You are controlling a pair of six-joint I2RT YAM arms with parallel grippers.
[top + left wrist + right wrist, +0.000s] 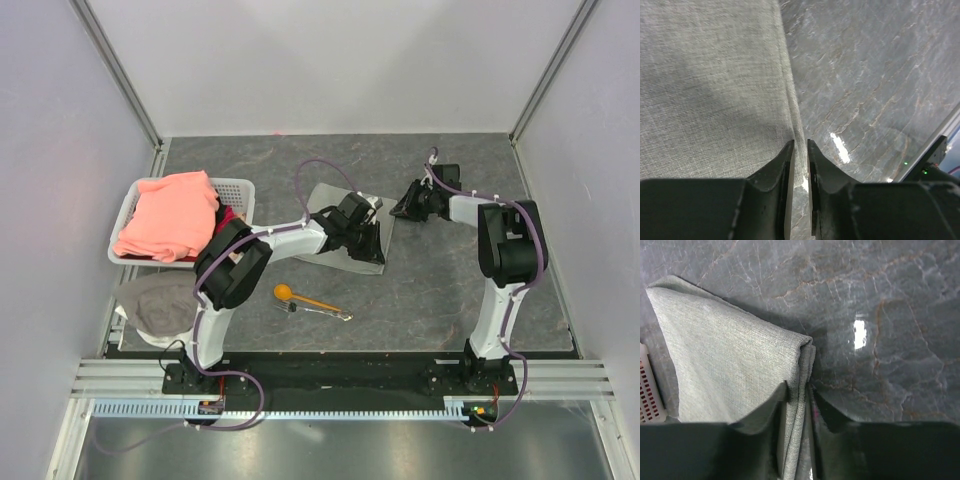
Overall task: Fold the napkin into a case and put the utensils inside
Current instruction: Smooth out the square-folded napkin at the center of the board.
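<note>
Three pale walls (330, 60); napkin (325, 198) on veined tabletop (450, 290).

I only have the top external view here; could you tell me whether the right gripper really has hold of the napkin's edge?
Observer: Not yet. In the right wrist view the right gripper has the folded edge of the napkin between its jaws, which are closing on it.
Operator: Thank you. Is that edge a single layer?
Observer: No. Two layers show at the corner there, one lying on the other.
Operator: And the left gripper, please?
Observer: In the left wrist view the left gripper has its jaws nearly together astride the napkin's hem; whether they pinch it I cannot tell.
</note>
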